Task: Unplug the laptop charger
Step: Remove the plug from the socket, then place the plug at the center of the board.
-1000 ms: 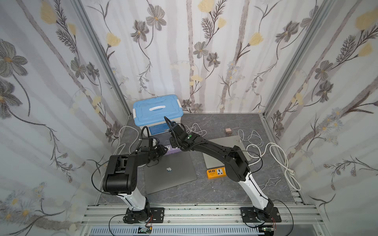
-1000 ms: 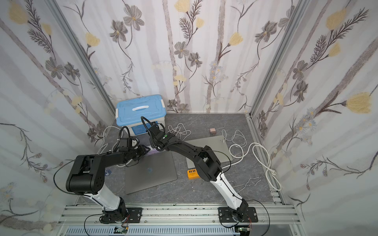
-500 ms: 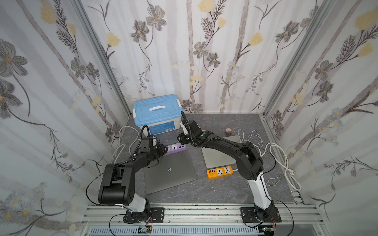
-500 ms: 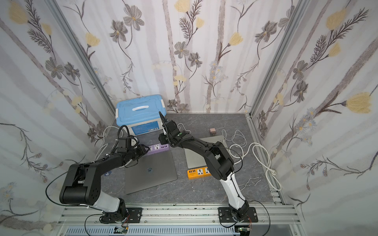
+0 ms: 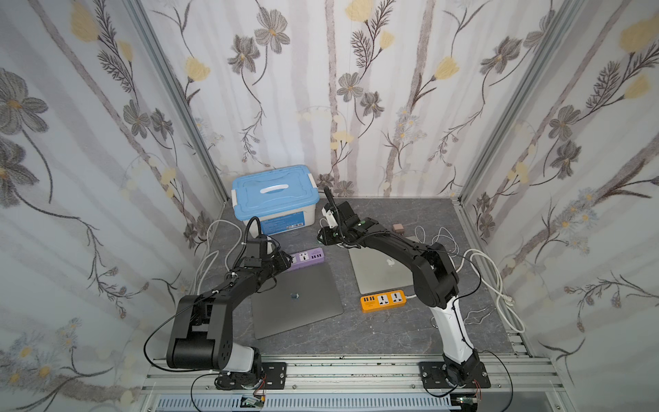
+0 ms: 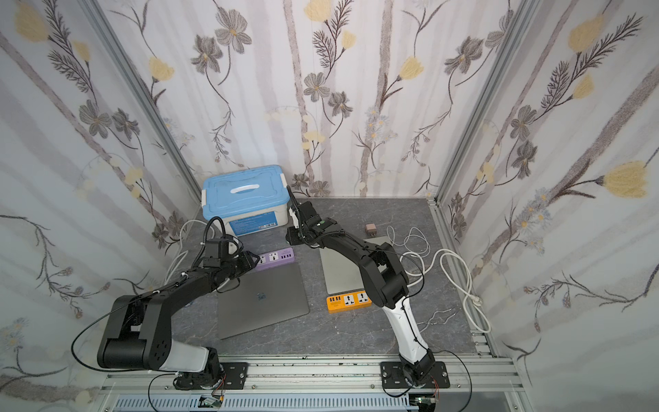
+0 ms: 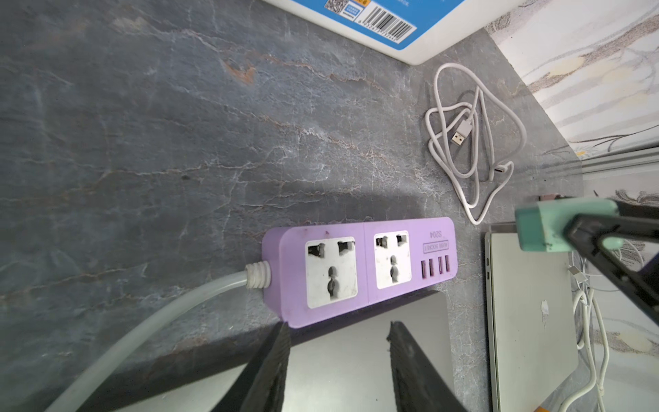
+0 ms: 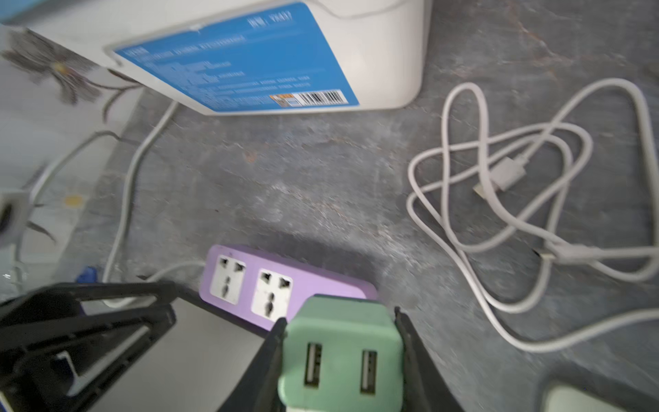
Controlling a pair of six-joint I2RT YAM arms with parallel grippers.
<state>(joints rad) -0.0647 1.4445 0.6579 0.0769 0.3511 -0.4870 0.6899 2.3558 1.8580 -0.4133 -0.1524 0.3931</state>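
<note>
Laptops lie nearest in both top views, the dark laptop (image 5: pixel 296 299) at 7 o'clock from the silver laptop (image 5: pixel 374 274). Past the dark one's far edge the purple power strip (image 7: pixel 360 271) lies on the desk (image 7: pixel 142 142), long axis roughly 9 to 3 o'clock, both sockets empty. Left jaws stand parted, holding nothing, tips at the strip's near long edge. Right jaws are clamped on the green charger (image 8: pixel 342 356), held clear of the strip, up off its 3 o'clock end, so the pull looks done. Setting it down falls to the right arm: bare desk lies at 12 o'clock, before the box (image 5: pixel 274 194); a coiled white cable (image 7: pixel 463 142) lies at 2 o'clock
</note>
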